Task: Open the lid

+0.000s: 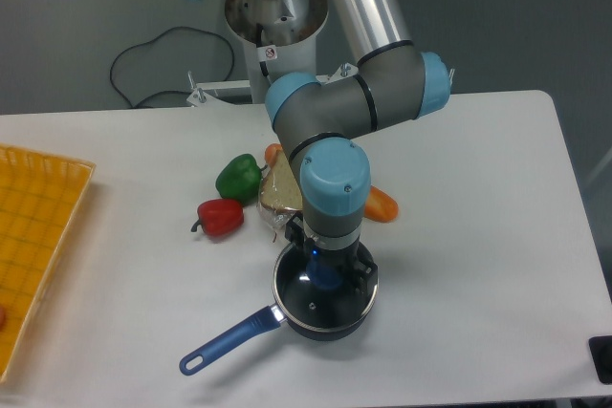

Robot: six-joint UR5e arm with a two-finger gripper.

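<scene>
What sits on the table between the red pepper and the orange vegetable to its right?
In the camera view, a tan bagged item lies between the red pepper and the orange vegetable, partly hidden behind the arm's wrist.
</scene>
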